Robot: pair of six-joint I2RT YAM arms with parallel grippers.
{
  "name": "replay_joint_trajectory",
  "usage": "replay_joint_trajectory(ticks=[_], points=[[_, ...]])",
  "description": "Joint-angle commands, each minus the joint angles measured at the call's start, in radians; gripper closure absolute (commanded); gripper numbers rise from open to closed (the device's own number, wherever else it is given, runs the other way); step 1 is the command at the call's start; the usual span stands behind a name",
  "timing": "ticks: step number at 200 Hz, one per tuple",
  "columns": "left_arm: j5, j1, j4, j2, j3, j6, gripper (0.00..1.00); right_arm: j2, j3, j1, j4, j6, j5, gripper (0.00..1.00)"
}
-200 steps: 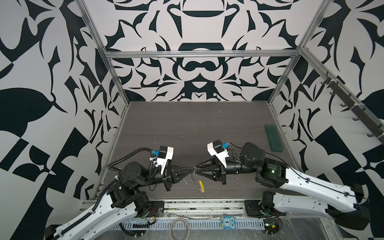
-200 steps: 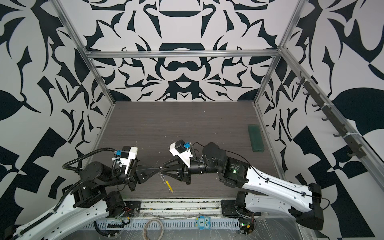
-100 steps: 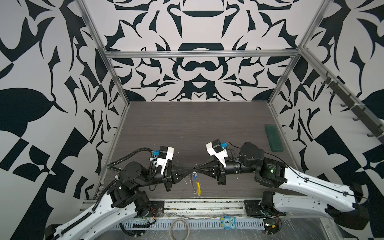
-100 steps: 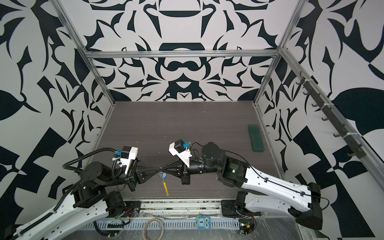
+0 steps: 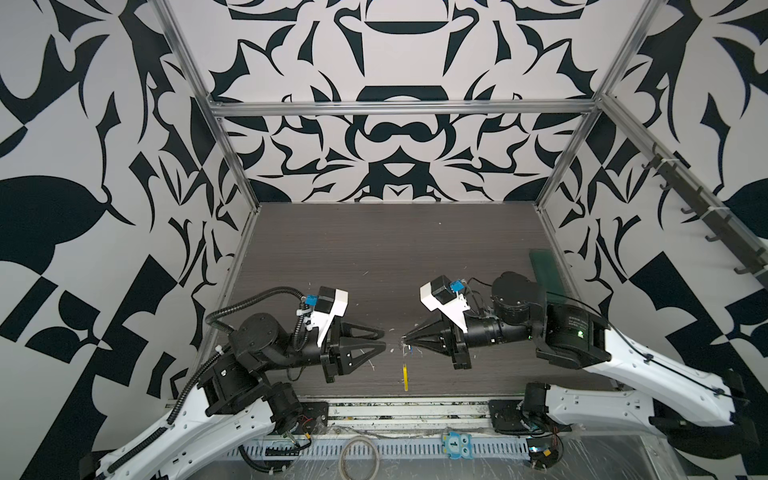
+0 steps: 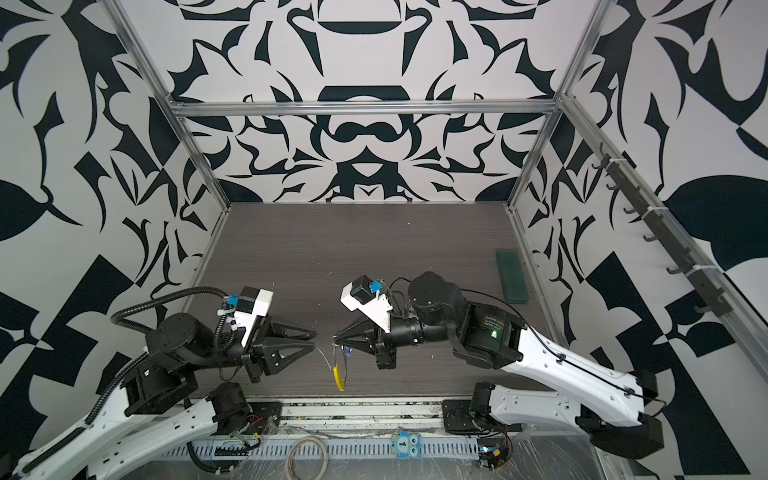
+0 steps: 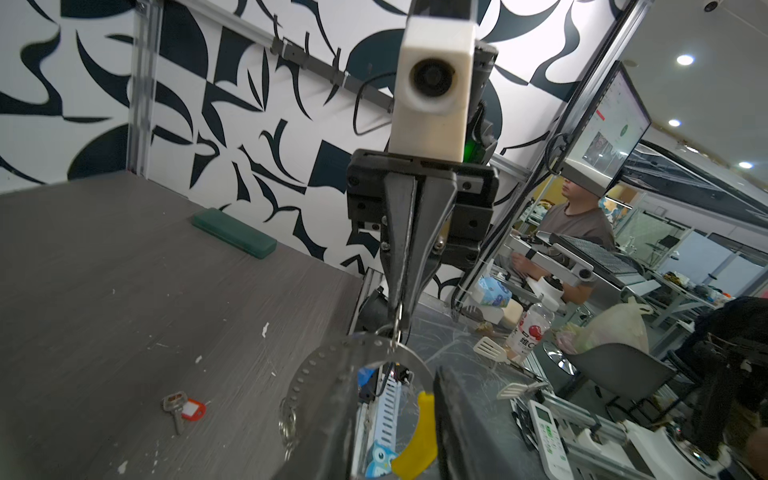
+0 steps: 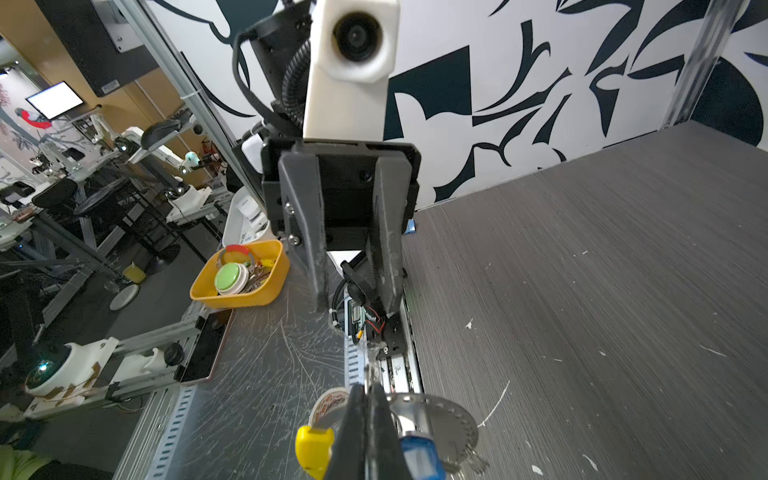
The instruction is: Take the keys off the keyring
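Left tool (image 5: 385,338) newly off keyring (image 7: 309,365)

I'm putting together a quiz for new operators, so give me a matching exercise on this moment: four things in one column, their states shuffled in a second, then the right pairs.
Things
1. left tool
2. right tool
3. red key tag
4. blue key tag

States
A. lying on the table
B. pinched shut on the keyring
C. open, holding nothing
D. hanging at the keyring, off the table

Pairs: 1-C, 2-B, 3-A, 4-D
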Motion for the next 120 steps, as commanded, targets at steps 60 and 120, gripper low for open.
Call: replay_joint_trajectory(ticks=[60, 120], points=[[0.116, -0.001, -0.178, 0.135, 0.122, 0.048, 0.75, 0.069, 0.133, 0.001, -0.149, -0.048, -0.029, 1.0], [0.108, 0.0, -0.176, 0.139, 0.126, 0.048, 0.79, 0.093, 0.15, 0.0, -0.145, -0.048, -0.038, 1.0]])
